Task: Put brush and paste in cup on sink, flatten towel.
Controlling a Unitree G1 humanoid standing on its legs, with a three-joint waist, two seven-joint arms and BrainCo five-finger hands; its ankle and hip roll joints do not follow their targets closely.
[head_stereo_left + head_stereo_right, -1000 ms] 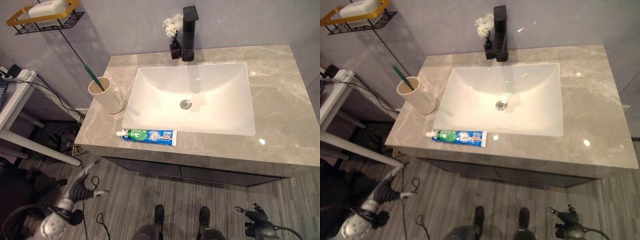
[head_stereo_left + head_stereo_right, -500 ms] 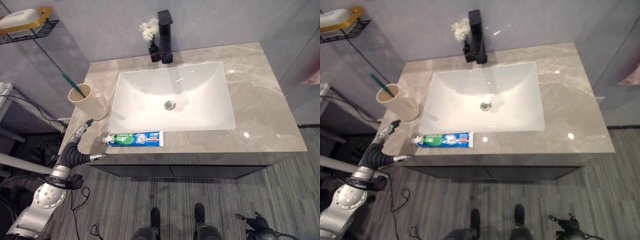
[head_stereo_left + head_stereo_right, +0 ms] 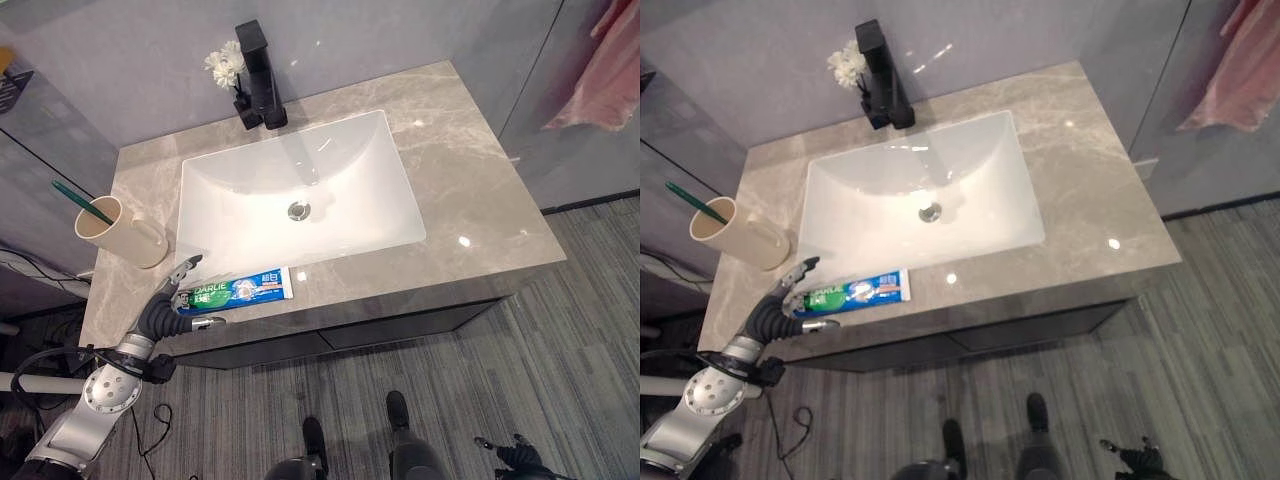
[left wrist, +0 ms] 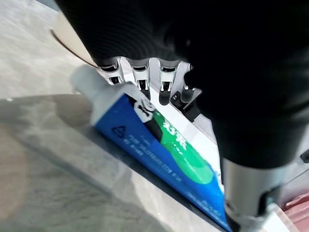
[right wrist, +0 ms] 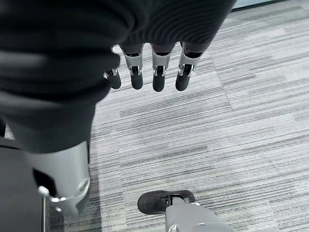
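The left hand (image 3: 168, 308), fingers spread wide and holding nothing, hovers over the cap end of the blue-and-green toothpaste tube (image 3: 238, 291), at five o'clock from the cream cup (image 3: 118, 230); the right hand (image 5: 145, 72) hangs relaxed.

We see the left robot hand (image 3: 175, 300) raised at the end of its silver-grey arm, fingers (image 4: 138, 82) spread and nearly straight, thumb held apart below them, wrist under the dark ribbed cover. The right robot hand (image 5: 145, 72) hangs low at the robot's right side, its dark-tipped fingers relaxed, side by side, pointing down and holding nothing
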